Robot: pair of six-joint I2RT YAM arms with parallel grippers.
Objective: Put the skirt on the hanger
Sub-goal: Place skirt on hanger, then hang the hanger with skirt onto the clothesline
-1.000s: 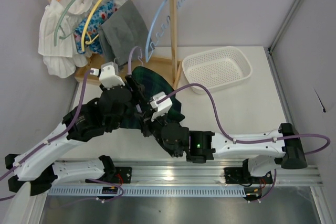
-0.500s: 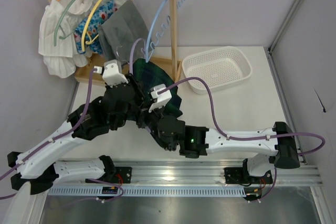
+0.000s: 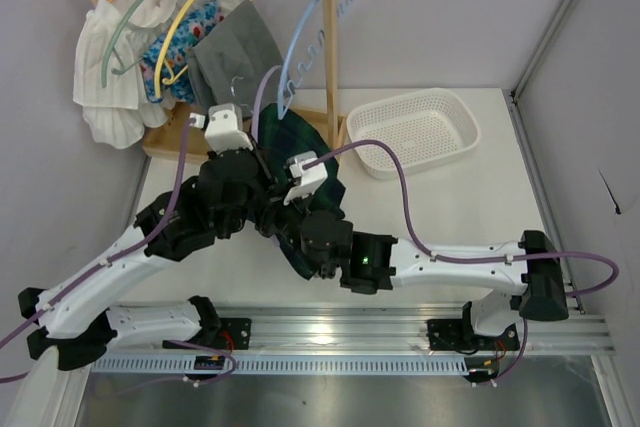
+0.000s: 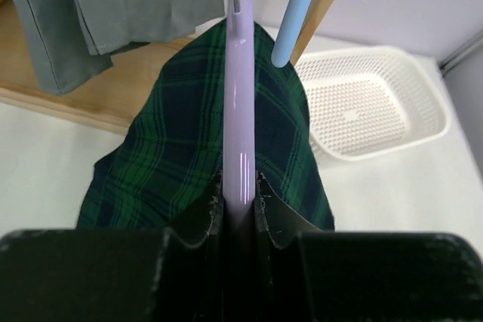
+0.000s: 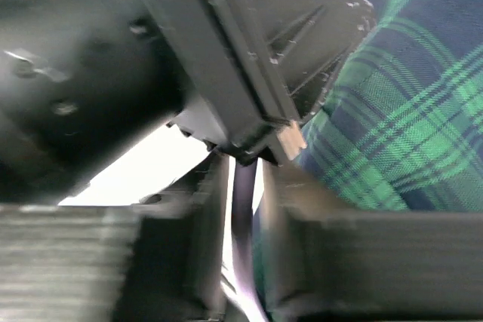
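A dark green plaid skirt (image 4: 181,141) is draped over a pale purple hanger (image 4: 240,96) and hangs down both sides of it. My left gripper (image 4: 240,186) is shut on the hanger's bar, just below the wooden rack. In the top view the skirt (image 3: 305,142) sits between the two wrists, and the hanger's hook (image 3: 262,97) rises toward the rail. My right gripper (image 5: 245,179) is opening around the same purple bar (image 5: 243,216), right under the left gripper's fingers. That view is blurred, and the plaid skirt (image 5: 400,133) fills its right side.
The wooden rack (image 3: 325,47) at the back left holds a light blue hanger (image 3: 300,47), a grey garment (image 3: 235,52), a floral one (image 3: 185,42) and a white one (image 3: 110,87). A white perforated basket (image 3: 415,127) stands to the right of the rack.
My left gripper has closed onto the hanger. Both wrists have moved away from me toward the rack, carrying the hanger and skirt with them.
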